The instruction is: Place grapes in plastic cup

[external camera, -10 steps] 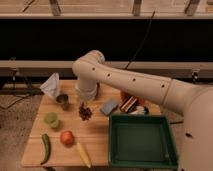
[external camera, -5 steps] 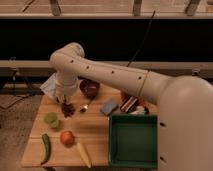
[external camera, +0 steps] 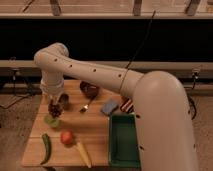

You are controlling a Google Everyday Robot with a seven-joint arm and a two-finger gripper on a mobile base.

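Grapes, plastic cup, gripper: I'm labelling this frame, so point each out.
grapes (external camera: 54,107), camera view, middle of the dark bunch.
plastic cup (external camera: 50,121), camera view, its green rim.
gripper (external camera: 53,103), camera view, over the bunch.

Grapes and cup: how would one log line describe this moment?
gripper: above plastic cup | grapes: at gripper, not yet in cup | table

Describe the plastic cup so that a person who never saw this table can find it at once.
Look at the left side of the wooden table, where the gripper hangs with the grapes at its tip. The plastic cup stands just below it, nearer the front. It is short and light green, unlike the dark metal cup behind and the round orange fruit in front.
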